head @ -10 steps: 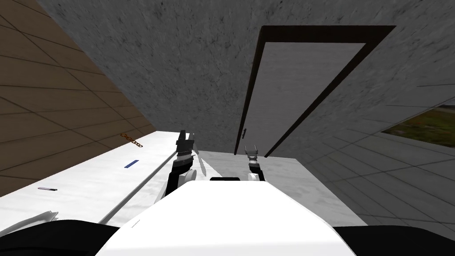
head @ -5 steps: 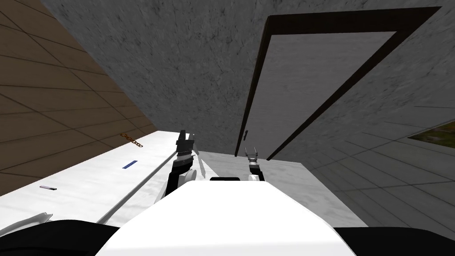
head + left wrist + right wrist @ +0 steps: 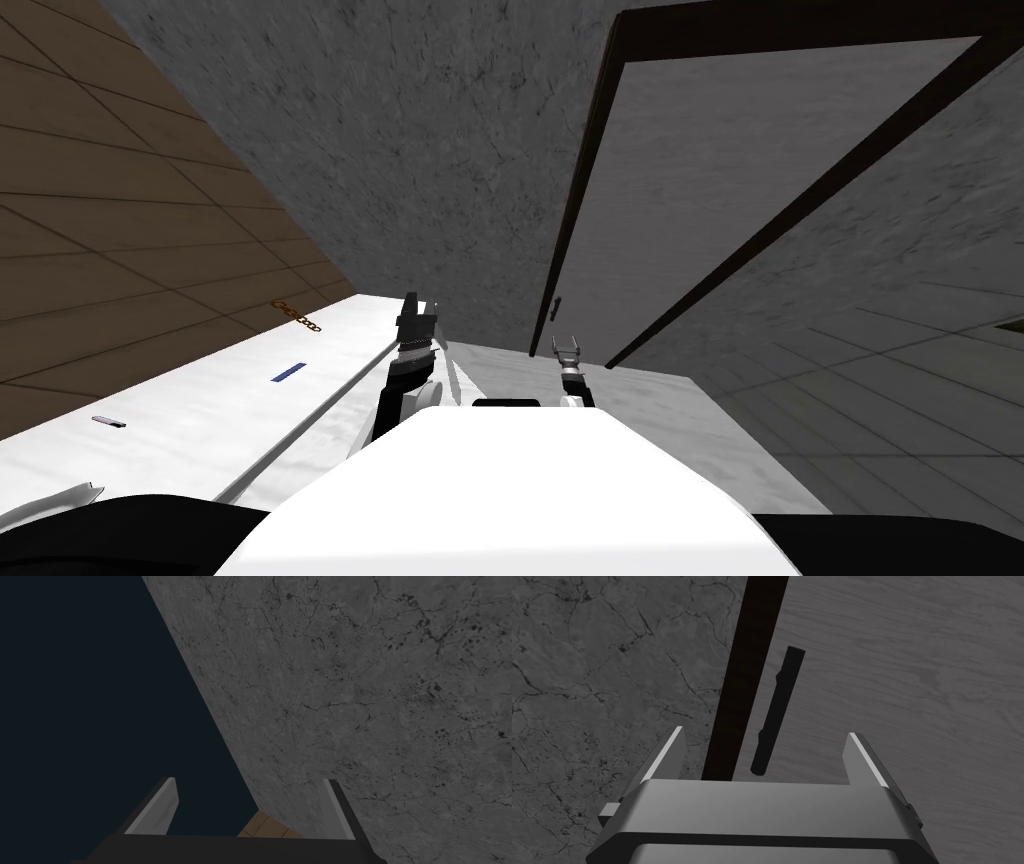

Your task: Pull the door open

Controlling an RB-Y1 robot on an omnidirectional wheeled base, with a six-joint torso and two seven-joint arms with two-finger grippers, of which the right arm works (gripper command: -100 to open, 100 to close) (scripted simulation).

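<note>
Your right gripper point(image 3: 764, 732) faces the grey door point(image 3: 912, 676) with its two fingers spread wide and nothing held between them. The door's dark bar handle point(image 3: 774, 711) lies ahead of that gap, about midway between the two fingers, and it is not gripped. In the head view the gripper sits just short of the handle, with a small space between them. The handle runs along the door's edge, just beside the dark frame point(image 3: 742, 676), and the cracked grey wall point(image 3: 587, 686) begins past the frame. The door looks shut in its frame.

Your left gripper point(image 3: 247, 779) is raised over the edge of the white counter point(image 3: 200, 440), its fingers apart and empty. On the counter, a brown chain point(image 3: 297, 316) lies at the far edge, a blue strip point(image 3: 287, 372) near the middle, and a small grey piece point(image 3: 108, 421) towards the near corner.
</note>
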